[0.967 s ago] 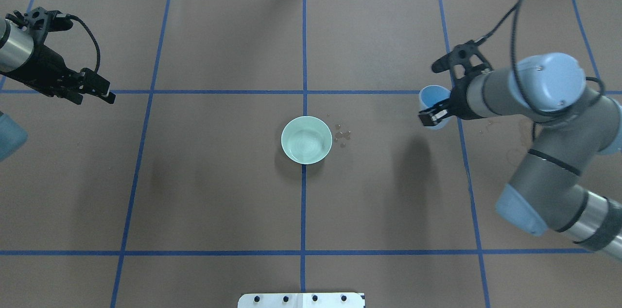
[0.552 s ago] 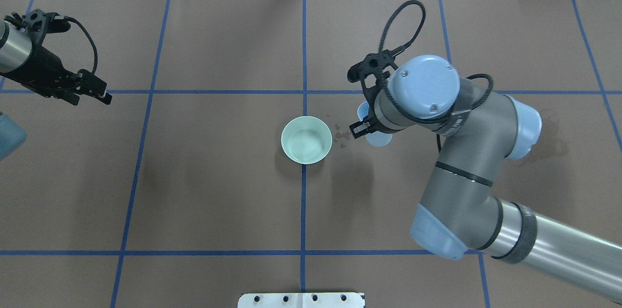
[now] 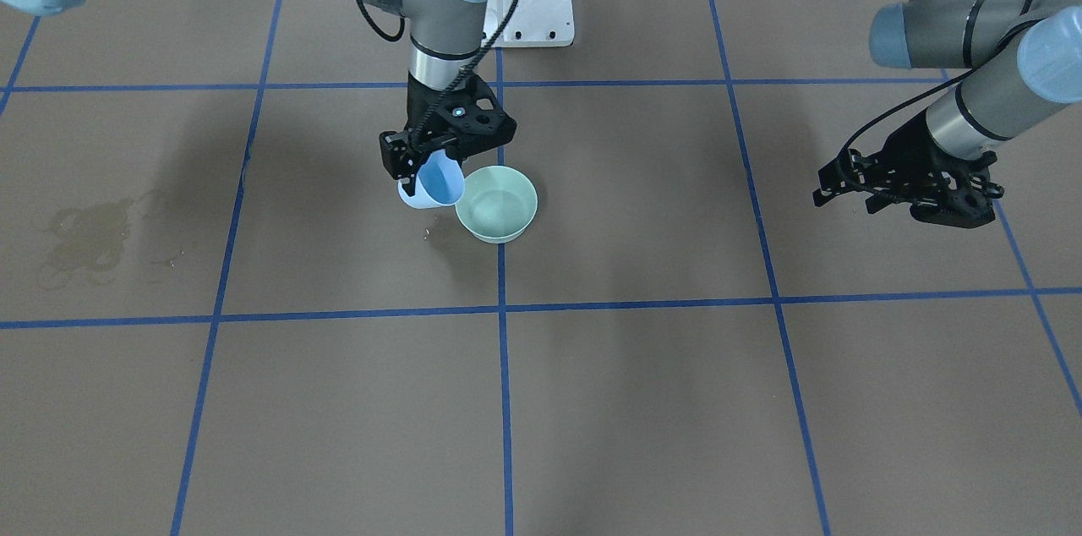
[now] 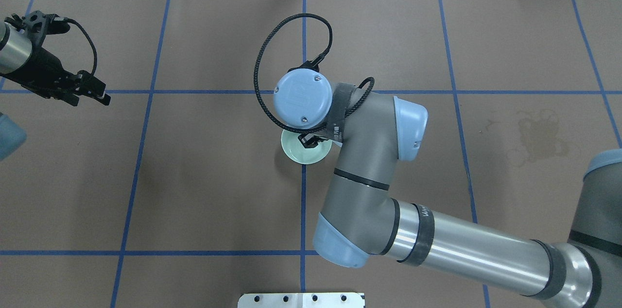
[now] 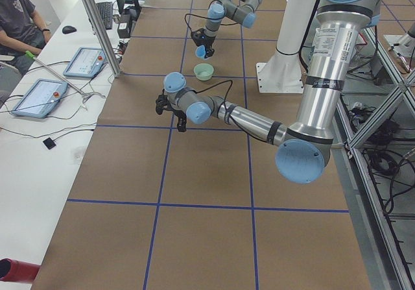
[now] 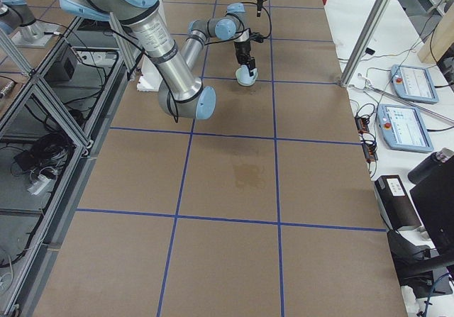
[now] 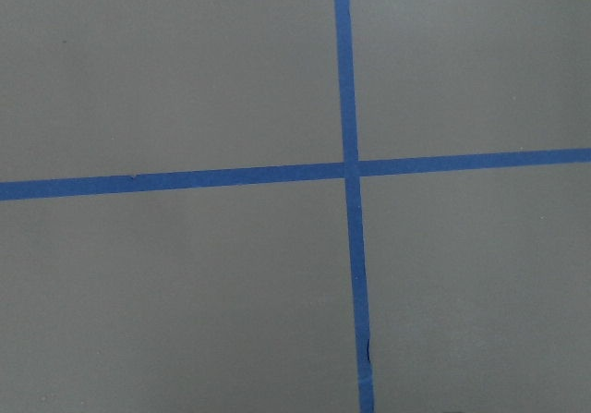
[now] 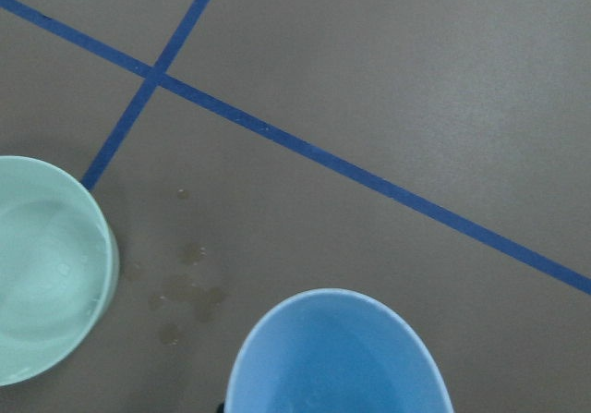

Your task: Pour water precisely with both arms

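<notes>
My right gripper (image 3: 423, 168) is shut on a light blue cup (image 3: 433, 183) and holds it just above the table, close beside the pale green bowl (image 3: 497, 202), tilted a little. In the right wrist view the cup (image 8: 337, 358) is at the bottom and the bowl (image 8: 46, 274) at the left, with water (image 8: 37, 247) glinting in it. In the overhead view my right wrist hides the cup and part of the bowl (image 4: 297, 155). My left gripper (image 4: 90, 94) is open and empty, far off to the left; it also shows in the front view (image 3: 879, 194).
Small water drops (image 8: 185, 288) lie on the brown paper between bowl and cup. A dried wet stain (image 4: 534, 133) marks the table's right side. Blue tape lines grid the table. The white pedestal (image 3: 532, 3) stands at the robot's edge.
My right arm has swung left with the cup, from the table's right side to right beside the bowl. The left gripper has barely moved.
</notes>
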Robot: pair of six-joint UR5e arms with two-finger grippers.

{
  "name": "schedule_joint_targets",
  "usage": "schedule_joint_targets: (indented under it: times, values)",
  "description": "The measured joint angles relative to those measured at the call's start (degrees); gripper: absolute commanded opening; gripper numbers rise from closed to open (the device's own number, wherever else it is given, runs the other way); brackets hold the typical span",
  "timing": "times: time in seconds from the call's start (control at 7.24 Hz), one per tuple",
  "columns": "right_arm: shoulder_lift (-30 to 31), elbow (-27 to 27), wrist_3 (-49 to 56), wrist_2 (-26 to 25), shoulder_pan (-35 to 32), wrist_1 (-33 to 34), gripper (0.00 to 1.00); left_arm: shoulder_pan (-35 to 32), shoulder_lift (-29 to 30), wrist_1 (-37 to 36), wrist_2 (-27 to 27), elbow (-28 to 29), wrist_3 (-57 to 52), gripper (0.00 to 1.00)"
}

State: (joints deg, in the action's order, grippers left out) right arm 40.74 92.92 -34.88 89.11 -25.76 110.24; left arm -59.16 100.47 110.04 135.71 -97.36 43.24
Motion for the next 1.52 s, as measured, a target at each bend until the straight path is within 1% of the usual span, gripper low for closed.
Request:
schedule_joint_targets:
  times: [0.28,0.41,0.69,1.1,1.52]
  values:
    - [-2.4,-3.0,2.5,-1.8,0.5,2.2,0.00,0.1,0.0,0.0,-0.1,0.2,0.0,0.84]
    - [-2.8,-3.5,4.3,-4.3,1.3,3.5,0.00,0.1,0.0,0.0,-0.2,0.2,0.0,0.84]
    - [-3.5,-3.7,12.8,-9.5,2.7,6.2,0.00,0.0,0.0,0.0,-0.2,0.3,0.0,0.84]
    - [-3.9,-3.9,25.6,-21.0,5.2,9.8,0.00,0.1,0.0,0.0,-0.2,0.3,0.0,0.84]
    - [-5.4,-6.7,30.5,-26.2,7.0,12.5,0.00,0.0,-0.1,0.2,-0.1,0.5,0.0,0.84]
